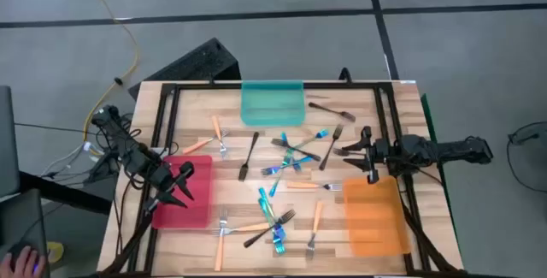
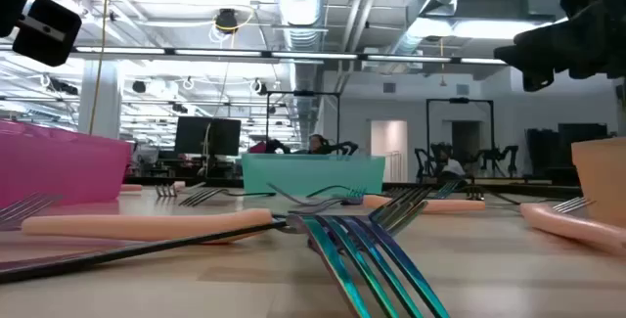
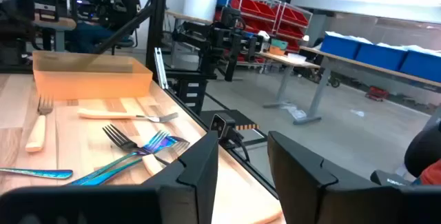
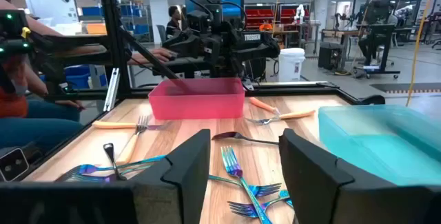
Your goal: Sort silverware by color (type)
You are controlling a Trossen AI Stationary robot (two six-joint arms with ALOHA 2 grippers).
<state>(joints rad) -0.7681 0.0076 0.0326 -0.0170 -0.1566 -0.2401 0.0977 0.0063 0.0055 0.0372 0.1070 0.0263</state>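
Observation:
The silverware lies scattered on the wooden table: blue forks [image 1: 289, 154] crossed in the middle, more blue and dark ones [image 1: 273, 220] near the front edge, orange-handled forks [image 1: 313, 186] and dark forks [image 1: 249, 156] around them. My left gripper [image 1: 187, 184] hovers open over the red tray [image 1: 195, 214], with nothing between its fingers [image 3: 200, 176]. My right gripper [image 1: 345, 151] stands open just beyond the orange tray [image 1: 376, 218], pointing toward the middle pile. The right wrist view shows blue forks [image 4: 241, 176] ahead of its empty fingers [image 4: 186, 165].
A teal tray [image 1: 272, 103] sits at the far middle with two dark forks [image 1: 332, 110] to its right. A black frame [image 1: 167, 111] runs around the table. People sit at desks beyond the table's left side [image 4: 176, 21]. A black box-like case lies behind the far edge.

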